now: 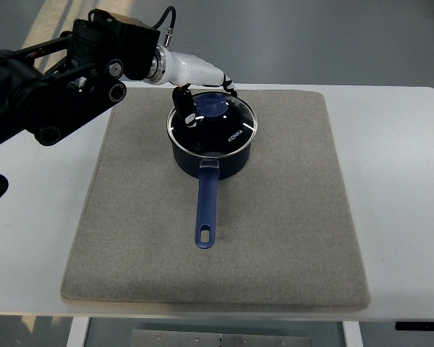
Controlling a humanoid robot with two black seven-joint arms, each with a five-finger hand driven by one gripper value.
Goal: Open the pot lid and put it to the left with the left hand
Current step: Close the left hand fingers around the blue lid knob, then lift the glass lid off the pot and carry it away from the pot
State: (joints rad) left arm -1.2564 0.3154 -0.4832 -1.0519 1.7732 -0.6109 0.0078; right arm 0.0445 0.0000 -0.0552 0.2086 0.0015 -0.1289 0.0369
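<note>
Pot (pixel 212 148) sits on the grey mat (pixel 275 231), toward the mat's far edge, handle (pixel 206 210) pointing to the near edge. Glass lid (pixel 220 126) is on the pot, blue knob (pixel 214 106) at its centre. Left hand (pixel 195 94) reaches in over the lid's far-left rim; fingers (pixel 184 108) curl down beside the knob. Whether they grip it, cannot tell.

A white table (pixel 398 181) fills most of the view, with a grey mat (pixel 275 238) covering its middle from near the far edge to near the front edge. Beyond the far edge lies grey floor (pixel 311 36), with a pale streak of light (pixel 50 18) at the far left corner.
</note>
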